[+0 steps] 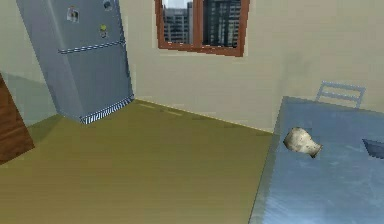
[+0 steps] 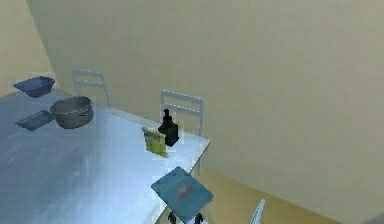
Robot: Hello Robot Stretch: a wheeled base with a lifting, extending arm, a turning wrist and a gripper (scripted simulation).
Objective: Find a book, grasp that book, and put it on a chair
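- Gripper (image 2: 190, 215) pokes up at the arm side view's bottom edge, mostly hidden beneath a blue book (image 2: 183, 188). Its far end cannot be made out, but it is holding the book.
- The book shows face up right at the gripper, overlapping the near corner of a grey table (image 2: 90, 165).
- Farther out from the gripper, a dark bottle (image 2: 169, 131) and a yellow-green box (image 2: 154, 141) stand side by side near the table's far edge.
- Just beyond them, a white chair (image 2: 186, 108) stands by the cream wall (image 2: 290, 90).
- Well off to the gripper's picture-left sit a grey pot (image 2: 72, 112), a blue bowl (image 2: 35, 86) and a second chair (image 2: 88, 82).
- Ahead, the forward view takes in a grey fridge (image 1: 85, 55), a wood-framed window (image 1: 203, 25) and a pale lump (image 1: 303, 141) on the table.
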